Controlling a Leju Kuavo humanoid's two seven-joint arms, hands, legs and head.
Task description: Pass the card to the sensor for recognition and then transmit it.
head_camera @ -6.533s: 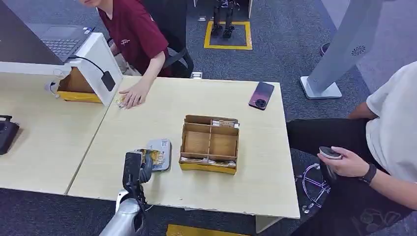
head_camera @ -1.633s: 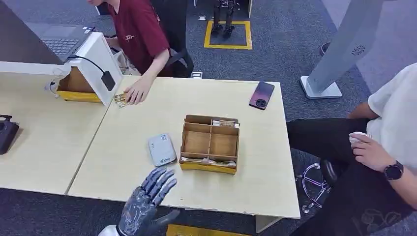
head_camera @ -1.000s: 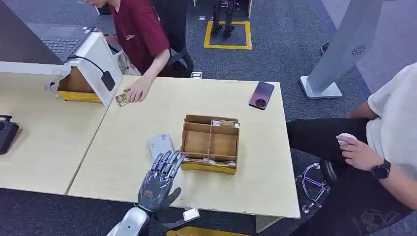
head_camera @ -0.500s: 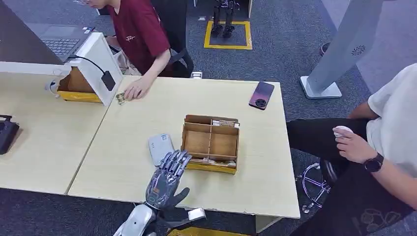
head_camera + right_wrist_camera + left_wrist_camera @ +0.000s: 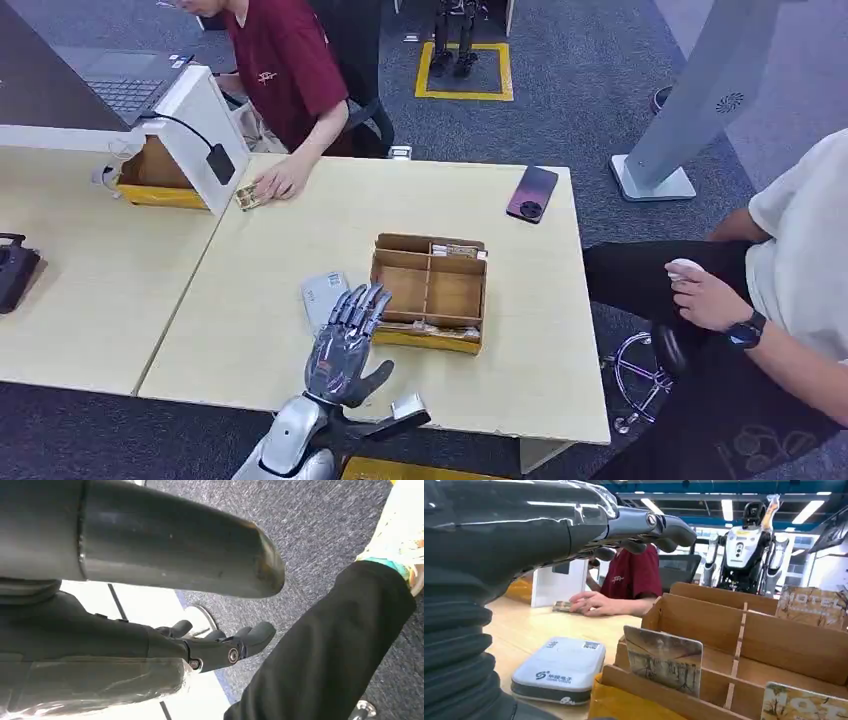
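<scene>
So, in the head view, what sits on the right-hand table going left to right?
card reader → left hand → cardboard box → phone

An office doubling as a robot test floor. Pale wooden desks (image 5: 300,250) pushed together on grey carpet (image 5: 600,90), a laptop (image 5: 120,92) open on a raised stand, an office chair (image 5: 355,50) behind a seated person in a maroon shirt (image 5: 285,65). Yellow-taped square (image 5: 465,70) marked on the floor around robot feet. Through the left wrist view, ceiling strip lights (image 5: 729,510) and a white humanoid robot (image 5: 746,545) standing in the background.
</scene>
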